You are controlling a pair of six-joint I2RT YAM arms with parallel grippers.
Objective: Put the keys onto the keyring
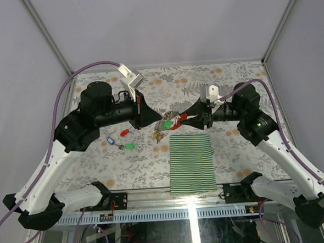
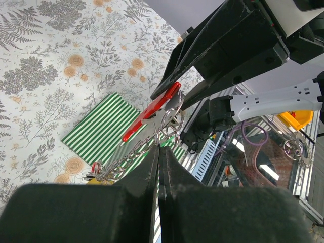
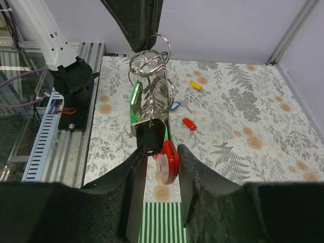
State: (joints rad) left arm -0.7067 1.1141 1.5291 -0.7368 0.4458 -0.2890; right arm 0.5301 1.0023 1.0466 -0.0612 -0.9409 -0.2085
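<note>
The keyring hangs in the air between my two grippers. It has a red clip [image 1: 181,119], a grey chain [image 2: 126,157] and several wire rings [image 3: 150,63]. My left gripper [image 1: 154,118] is shut on one ring, jaws pressed together [image 2: 161,146]. My right gripper [image 1: 192,118] is closing on the red clip [image 3: 170,158] and its black end piece [image 3: 151,136]. A green tag [image 3: 134,98] hangs from the rings. A yellow tag [image 1: 158,135] dangles at the chain's low end. Blue [image 1: 110,140], red [image 1: 125,132] and green [image 1: 129,146] keys lie on the table.
A green-and-white striped cloth [image 1: 192,162] lies under and in front of the grippers. The right wrist view shows a further yellow key [image 3: 195,85] lying beyond the blue key [image 3: 174,106] and red key [image 3: 189,123]. A metal rail [image 1: 172,195] runs along the near table edge.
</note>
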